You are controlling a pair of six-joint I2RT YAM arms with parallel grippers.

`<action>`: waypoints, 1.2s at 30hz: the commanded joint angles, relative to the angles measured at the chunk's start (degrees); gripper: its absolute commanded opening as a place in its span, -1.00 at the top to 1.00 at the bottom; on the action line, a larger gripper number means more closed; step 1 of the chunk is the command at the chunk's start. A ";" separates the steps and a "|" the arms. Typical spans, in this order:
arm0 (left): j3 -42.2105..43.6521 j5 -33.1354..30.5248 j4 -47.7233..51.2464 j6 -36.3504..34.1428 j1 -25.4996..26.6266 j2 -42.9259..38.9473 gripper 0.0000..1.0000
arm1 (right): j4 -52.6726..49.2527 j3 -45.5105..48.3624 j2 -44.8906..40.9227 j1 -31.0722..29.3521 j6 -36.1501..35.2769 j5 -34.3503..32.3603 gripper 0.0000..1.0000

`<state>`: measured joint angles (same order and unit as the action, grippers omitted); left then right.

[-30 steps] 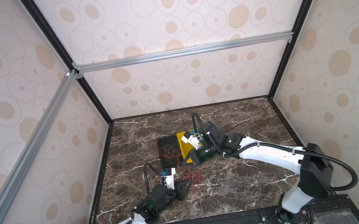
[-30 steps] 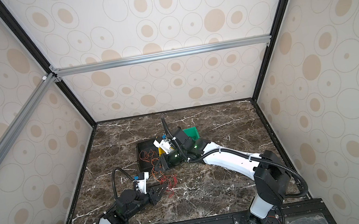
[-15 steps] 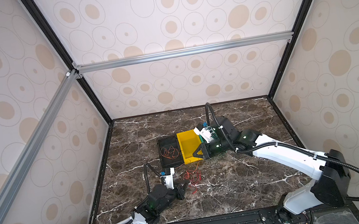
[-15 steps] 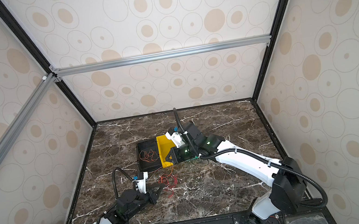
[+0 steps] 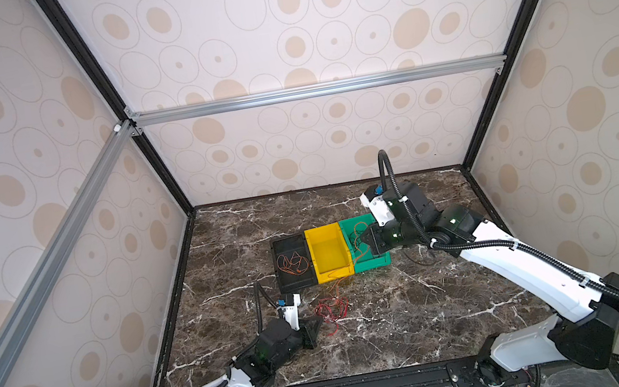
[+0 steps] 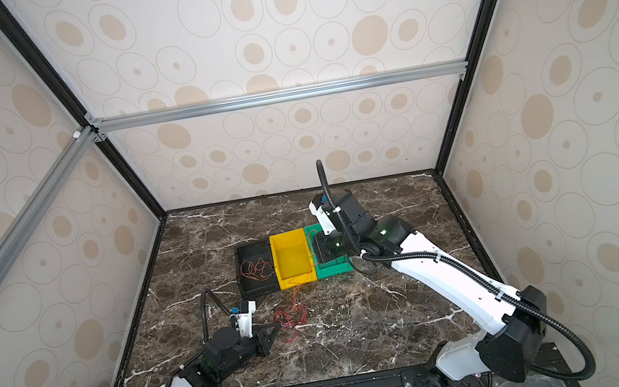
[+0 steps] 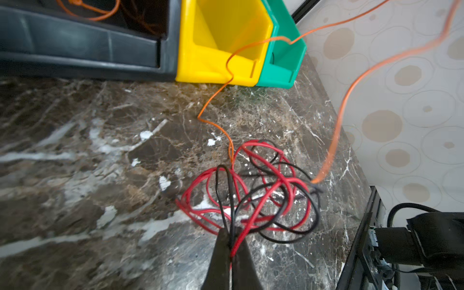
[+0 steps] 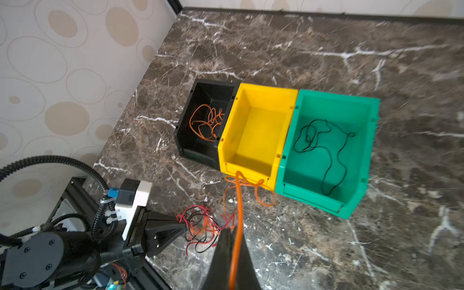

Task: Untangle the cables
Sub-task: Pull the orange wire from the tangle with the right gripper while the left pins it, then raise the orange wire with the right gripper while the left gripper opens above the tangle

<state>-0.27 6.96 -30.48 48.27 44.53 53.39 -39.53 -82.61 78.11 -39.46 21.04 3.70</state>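
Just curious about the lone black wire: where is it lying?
In the right wrist view the black cable lies inside the green bin, right end of the row in both top views, beside the yellow bin.

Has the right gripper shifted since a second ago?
Yes. The right gripper, shut on the orange cable, moved rightward, from over the yellow bin to over the green bin.

tabletop (image 5: 402, 314): dark brown marble look, white veins, polished, faint sheen. black bin (image 7: 75, 47), yellow bin (image 7: 200, 60), green bin (image 7: 281, 67): moulded plastic, smooth, semi-gloss. cables (image 7: 251, 218): thin, smooth glossy insulation. walls (image 5: 313, 13): matt, printed. crossbar (image 5: 316, 90): brushed aluminium, satin. arm shells (image 5: 521, 266): glossy white plastic. hoses (image 8: 62, 159): ribbed matt black plastic.
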 commanded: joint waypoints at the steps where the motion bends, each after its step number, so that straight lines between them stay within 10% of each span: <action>1: 0.45 -2.38 4.62 1.52 0.47 -0.04 1.00 | -4.50 -4.48 -0.24 0.78 -3.36 -5.91 1.00; 9: -1.63 -2.79 6.10 2.69 0.51 5.51 1.00 | -7.44 -14.93 2.20 0.84 -5.63 -2.70 1.00; 25: -4.39 -9.33 20.40 7.93 0.26 -6.84 0.00 | -9.67 -38.35 14.33 -1.29 -5.40 12.95 1.00; 36: -3.36 -12.04 28.10 11.32 -0.45 -14.94 -0.05 | -9.86 -54.72 27.89 -2.90 -3.64 20.33 1.00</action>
<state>-2.98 -3.16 -5.15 57.69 44.36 40.16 -48.73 -134.54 103.42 -41.85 16.86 20.51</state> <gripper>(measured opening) 0.525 0.046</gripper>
